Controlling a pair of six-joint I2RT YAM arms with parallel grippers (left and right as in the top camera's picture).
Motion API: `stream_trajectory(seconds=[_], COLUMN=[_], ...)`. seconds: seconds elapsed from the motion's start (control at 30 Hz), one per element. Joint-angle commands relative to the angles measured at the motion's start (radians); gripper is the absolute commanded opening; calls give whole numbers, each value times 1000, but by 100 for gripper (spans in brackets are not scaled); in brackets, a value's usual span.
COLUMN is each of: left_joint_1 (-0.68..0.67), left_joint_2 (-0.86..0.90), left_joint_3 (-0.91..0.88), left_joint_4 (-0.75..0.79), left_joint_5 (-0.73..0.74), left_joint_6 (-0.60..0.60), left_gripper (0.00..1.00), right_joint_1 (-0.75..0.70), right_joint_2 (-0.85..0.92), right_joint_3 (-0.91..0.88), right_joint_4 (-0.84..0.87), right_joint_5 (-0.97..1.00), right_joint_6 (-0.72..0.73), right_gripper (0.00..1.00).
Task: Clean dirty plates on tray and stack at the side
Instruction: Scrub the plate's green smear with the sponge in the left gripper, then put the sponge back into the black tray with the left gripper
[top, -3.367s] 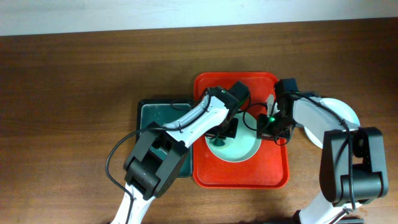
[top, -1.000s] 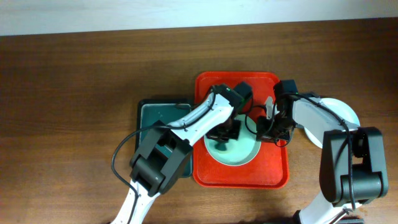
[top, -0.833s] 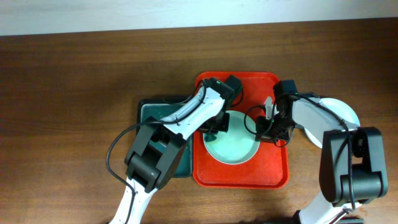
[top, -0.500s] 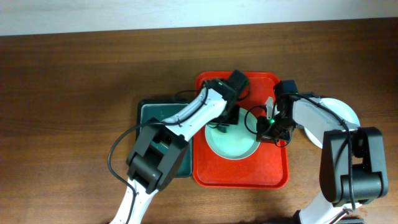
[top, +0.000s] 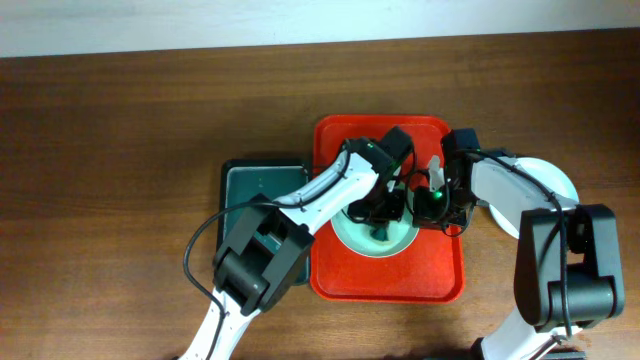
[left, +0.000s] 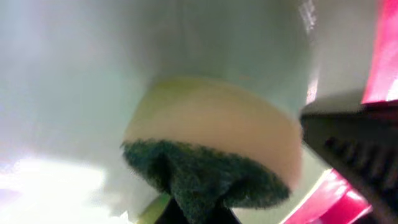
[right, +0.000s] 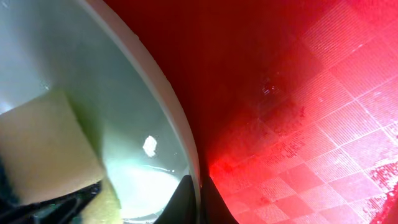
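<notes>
**Sponge swept back to plate centre**

In the middle of the red tray (top: 440, 285) lies the mint plate (top: 352, 236). The sponge (left: 211, 143), clamped in the left pincer (top: 383, 218), was on the plate's left side half a second ago and now presses its centre. The right pincer (right: 196, 199) is closed on the plate's right rim, steadying it. Scrubbing is ongoing, so stacking waits

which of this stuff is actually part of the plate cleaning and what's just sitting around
In the job: mint plate, red tray, sponge in the left gripper, right gripper pinching that plate's rim, white plate beside the tray.
Lying about: dark green tray, wooden table.
</notes>
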Motion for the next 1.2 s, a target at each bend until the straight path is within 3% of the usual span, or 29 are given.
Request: stream_trajectory(seconds=[0.0, 0.03, 0.13, 0.47, 0.57, 0.73, 1.07, 1.1, 1.13, 1.17], left_joint_1=[41, 56, 77, 127, 161, 230, 320, 327, 332, 336], left_joint_2=[21, 16, 2, -309, -441, -474, -474, -474, -474, -476], left_joint_3=[-1, -1, -1, -1, -1, -31, -508, -518, -516, -511], left_joint_4=[-98, -145, -167, -190, -241, -343, 6, 18, 18, 14], left_joint_5=[-198, -326, -407, -376, -432, -535, -472, -464, -456, -447], left_joint_6=[21, 20, 17, -13, -13, -12, -12, -12, -6, 2], left_gripper=[0, 0, 0, 0, 0, 0, 0, 2, 11, 29], right_joint_1=[2, 2, 2, 2, 2, 2, 2, 2, 2, 2], right_joint_2=[20, 20, 21, 20, 20, 20, 20, 20, 20, 20], right_joint_3=[-24, -24, -24, -24, -24, -24, -24, -24, -24, -24], right_joint_4=[4, 4, 4, -10, -14, -13, -23, -23, -23, -24], right_joint_5=[85, 85, 85, 85, 85, 85, 84, 84, 84, 84], right_joint_6=[4, 4, 4, 4, 0, 0, 1, 1, 1, 1], right_gripper=[4, 4, 4, 4, 4, 5, 4, 4, 4, 4])
